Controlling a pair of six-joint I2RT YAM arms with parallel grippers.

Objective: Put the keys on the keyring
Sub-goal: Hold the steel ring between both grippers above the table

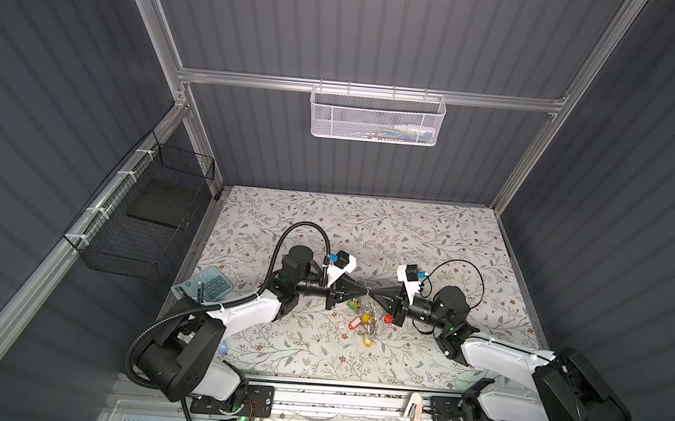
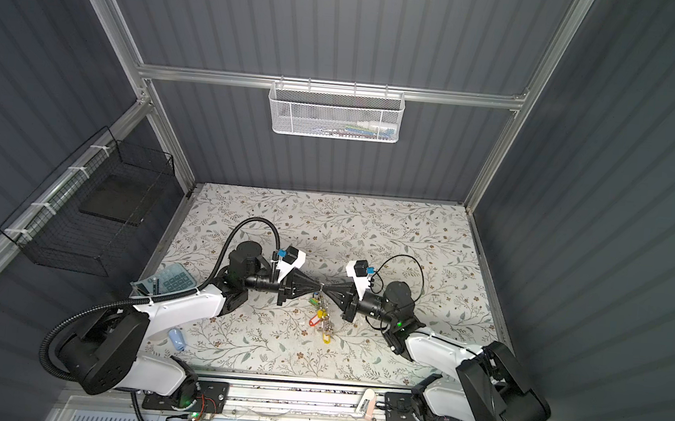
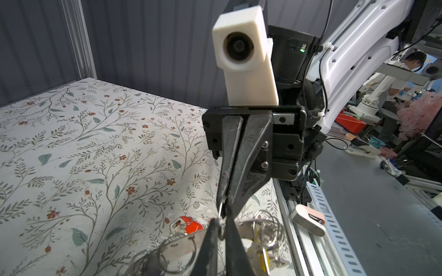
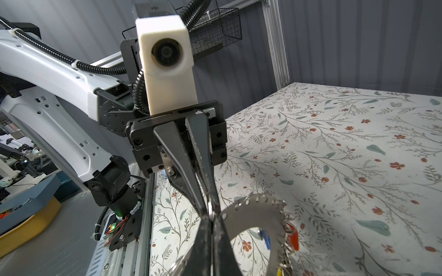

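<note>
The keyring, a flat grey metal disc with wire rings along its rim, hangs in the air over the table's middle. My left gripper and right gripper meet tip to tip above it. The left is slightly open and the right is shut on a small wire ring at the disc's rim. Green, yellow and red tags dangle below. The keys, with an orange-red tag, lie on the flowered table under the right gripper, free of both.
A teal calculator lies at the table's left edge under the left arm. A small light blue object sits front left. A black wire basket hangs on the left wall and a white mesh basket on the back wall.
</note>
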